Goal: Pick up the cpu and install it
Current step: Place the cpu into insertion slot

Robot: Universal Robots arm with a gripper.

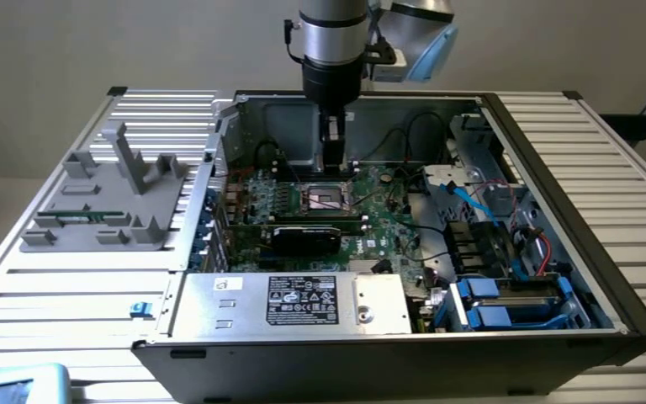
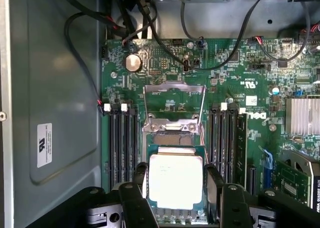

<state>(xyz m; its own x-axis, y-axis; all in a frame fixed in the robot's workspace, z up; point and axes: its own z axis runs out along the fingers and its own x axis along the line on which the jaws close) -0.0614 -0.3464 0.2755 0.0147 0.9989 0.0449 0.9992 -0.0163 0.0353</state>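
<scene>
cpu: the cpu (image 2: 175,180) shows its silver top squarely between the two dark fingers (image 2: 216,185), directly over the socket (image 2: 172,130) on the green motherboard (image 2: 240,87)
grip: the gripper (image 2: 177,173) stands fairly wide, its jaws pressed against two opposite edges of the chip; it looks clamped on it
height: the chip still hangs above the socket, not yet sitting in it
socket: its metal bracket (image 2: 173,98) is flipped up and open
arm: reaches straight down into the computer case (image 1: 548,151)
progress: pick-up looks done and the chip is lined up; seating, release and bracket closing not yet done
</scene>
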